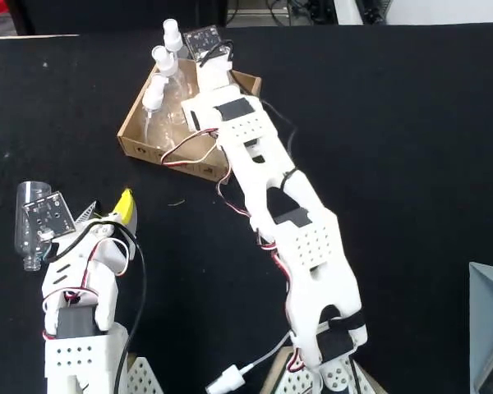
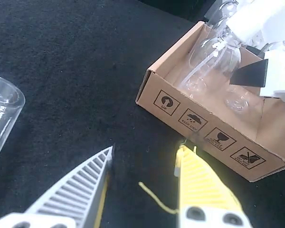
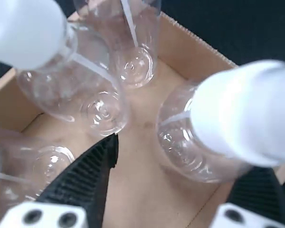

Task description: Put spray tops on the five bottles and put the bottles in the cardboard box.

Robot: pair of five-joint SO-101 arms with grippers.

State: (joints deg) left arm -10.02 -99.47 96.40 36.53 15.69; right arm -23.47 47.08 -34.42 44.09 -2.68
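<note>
Soft, even light from above falls on the black desk (image 1: 411, 123), which swallows it and carries almost no shadow. The white right arm (image 1: 312, 246) is bright, close to washed out. Small glints sit on the clear bottles (image 3: 102, 109), and the spray tops (image 3: 242, 114) glare to flat white. Faint shade lies inside the cardboard box (image 2: 204, 133).

Black tabletop (image 1: 411, 123), grey object (image 1: 490, 328) at edge

The black table (image 1: 394, 123) holds a cardboard box (image 1: 160, 152), a bottle (image 1: 26, 205) lying on its side, and a spray top (image 1: 228, 381).
</note>
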